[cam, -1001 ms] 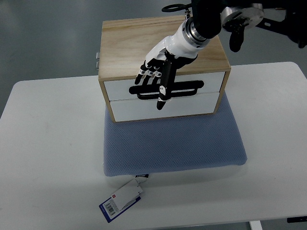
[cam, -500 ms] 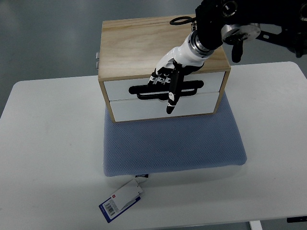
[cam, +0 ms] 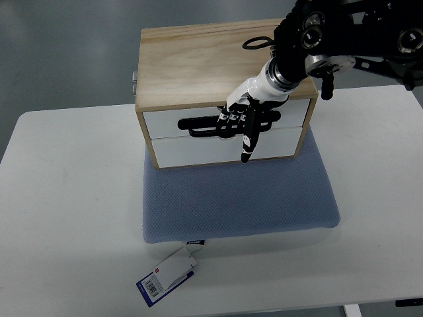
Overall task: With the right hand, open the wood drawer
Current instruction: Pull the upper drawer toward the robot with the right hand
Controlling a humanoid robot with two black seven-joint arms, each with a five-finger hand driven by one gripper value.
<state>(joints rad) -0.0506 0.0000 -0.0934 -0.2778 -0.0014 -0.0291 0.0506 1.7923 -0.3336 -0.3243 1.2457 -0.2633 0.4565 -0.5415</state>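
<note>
- Light wooden two-drawer box (cam: pixel 198 63) with white drawer fronts is sitting at the far middle of the white table (cam: pixel 66 218), its front edge resting on the back part of a blue-grey textured foam pad (cam: pixel 238 205).
- Upper white drawer front (cam: pixel 165 122) is carrying a long black horizontal handle (cam: pixel 198 124); lower white drawer front (cam: pixel 192 150) is lying directly beneath it; both are looking flush with the box frame, no gap showing.
- Right hand (cam: pixel 243 119), white shell with black finger joints, is coming in from the upper right on a black arm (cam: pixel 344 39) that is crossing above the box top.
- Its fingers (cam: pixel 231 117) are curling down over the middle of the black handle, bunched close together and touching it; whether they are fully hooked behind the bar is hard to tell from this angle.
- One black digit (cam: pixel 249 142) is sticking straight down across the seam between the two drawer fronts, its tip over the lower front.
- Small metal fitting (cam: pixel 133 82) is poking out of the box's left side nearer the front.
- Blue-and-white paper tag with a barcode (cam: pixel 166 276) is hanging off the pad's near edge and lying flat on the table, well apart from the box.
- Grey floor (cam: pixel 59 46) is showing beyond the far edge of the table.
</note>
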